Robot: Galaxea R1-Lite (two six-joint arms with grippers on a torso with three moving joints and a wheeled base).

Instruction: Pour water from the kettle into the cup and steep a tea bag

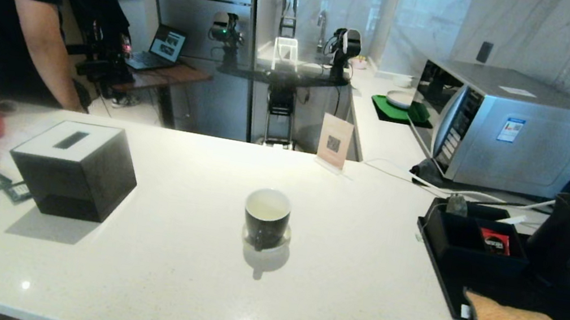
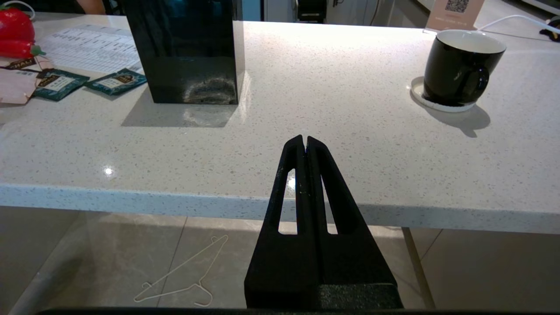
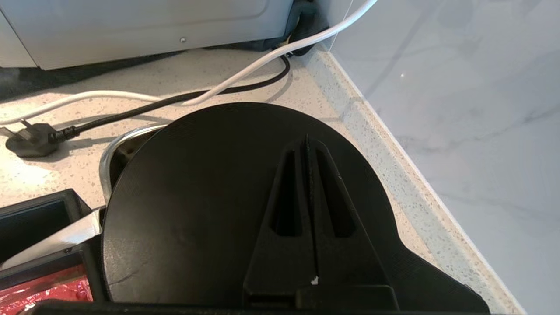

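Teal packets point(image 2: 116, 81) read "HALI"; right gripper point(image 3: 306, 140), fingers pressed together, hangs over the kettle point(image 3: 227, 197) lid; left gripper point(image 2: 305, 139), pinched empty, points between the black box and the cup point(image 2: 459, 70).

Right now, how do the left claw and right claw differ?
The left claw hangs off the near edge of the white counter, over the floor, well short of the cup. The right claw is directly over the kettle lid, on the black tray side of the counter; whether it touches the lid is unclear. Shared: both are shut and empty.
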